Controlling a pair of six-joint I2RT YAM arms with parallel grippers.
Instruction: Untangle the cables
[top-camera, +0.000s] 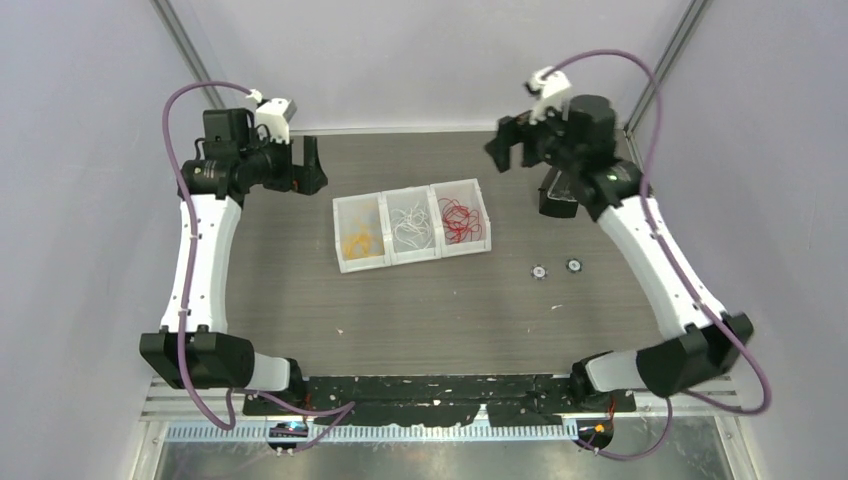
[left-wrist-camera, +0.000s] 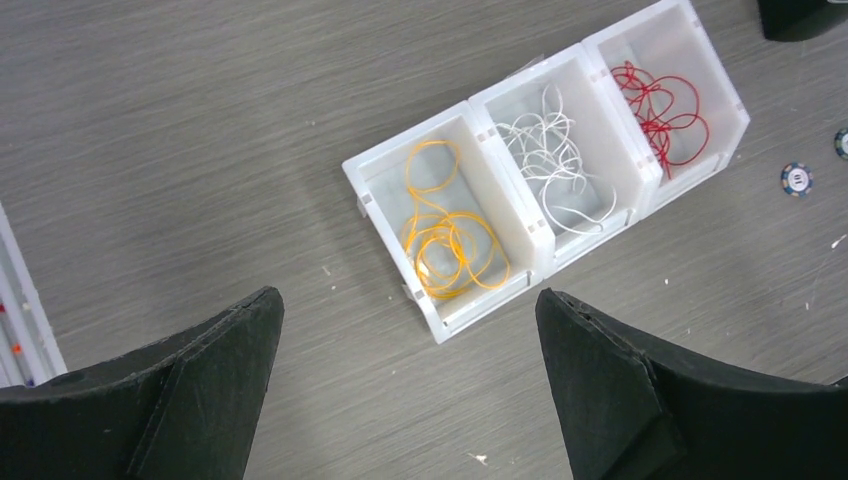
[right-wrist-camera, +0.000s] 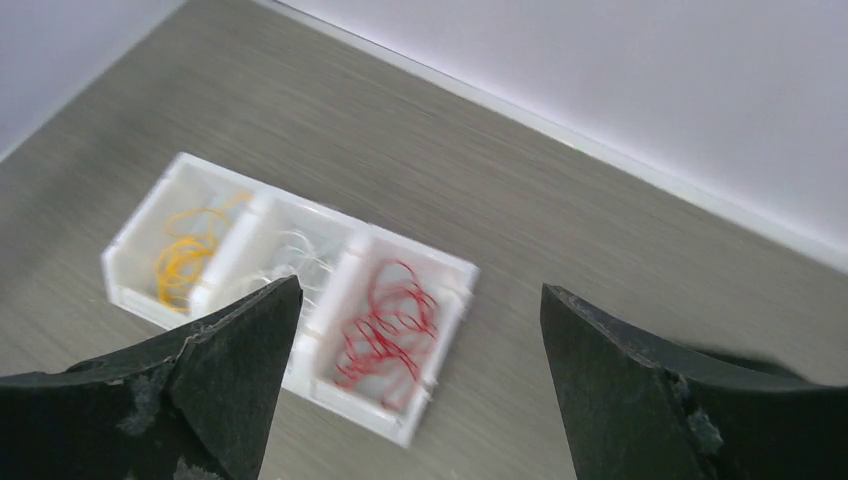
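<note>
Desk (top-camera: 300, 300): grey-brown wood-grain top, matte. Directly on it, approx centre, 3 white open-top bins (left-wrist-camera: 510, 195) in one row, walls touching, row slightly skewed vs desk edges. Right of the row, apart from it: 2 small round tokens (top-camera: 539, 271) (top-camera: 574, 265), near each other, not touching. Black obj (top-camera: 558, 195) further back on the right, can't ID. Few white specks (left-wrist-camera: 480, 459) scattered on the surface.
</note>
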